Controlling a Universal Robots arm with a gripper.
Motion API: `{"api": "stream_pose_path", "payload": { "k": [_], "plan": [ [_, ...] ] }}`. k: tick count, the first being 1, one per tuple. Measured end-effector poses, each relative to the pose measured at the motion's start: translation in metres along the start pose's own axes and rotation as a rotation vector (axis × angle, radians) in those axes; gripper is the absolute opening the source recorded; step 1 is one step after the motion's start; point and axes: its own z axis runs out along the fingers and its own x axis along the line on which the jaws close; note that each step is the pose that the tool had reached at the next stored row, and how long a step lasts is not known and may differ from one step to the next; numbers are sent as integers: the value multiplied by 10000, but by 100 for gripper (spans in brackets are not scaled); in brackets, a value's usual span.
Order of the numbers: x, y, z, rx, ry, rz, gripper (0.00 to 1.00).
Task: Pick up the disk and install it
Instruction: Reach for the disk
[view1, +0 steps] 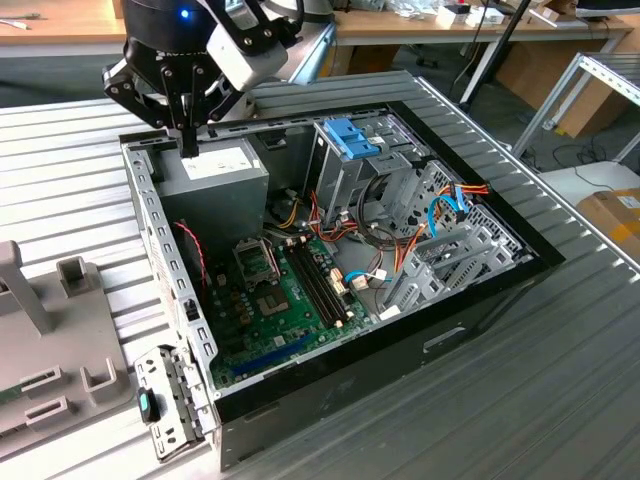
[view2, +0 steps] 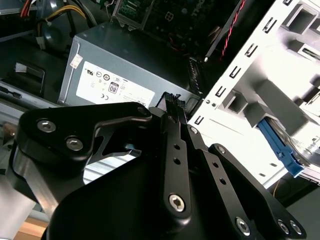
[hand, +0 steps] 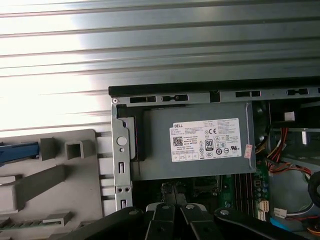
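My gripper (view1: 188, 148) hangs over the back corner of the open computer case (view1: 470, 300) on the exterior view's left, just above the grey power supply (view1: 215, 170). Its black fingers (view2: 172, 100) are pressed together with nothing between them, and both wrist views show them shut (hand: 175, 206). The disk (view2: 282, 152) lies outside the case in a pale grey fixture (view2: 260, 85). I see its blue bracket edge and a sliver of silver metal. In the first wrist view that blue edge (hand: 17, 151) sits in the fixture (hand: 70, 175), off to the side of the gripper.
Inside the case are a green motherboard (view1: 280, 300), a metal drive cage topped by a blue plastic part (view1: 350, 135), and orange and blue cables (view1: 450, 205). The grey fixture (view1: 60, 330) stands at the exterior view's left on the ribbed metal table (view1: 560, 380).
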Motion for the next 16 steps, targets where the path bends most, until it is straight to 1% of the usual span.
{"api": "stream_pose_path", "payload": {
  "k": [6,9,16],
  "plan": [
    [74,-6,-2,0,-1,-1,11],
    [99,-7,-3,0,0,-2,11],
    [110,-8,-3,0,0,-2,11]
  ]
}}
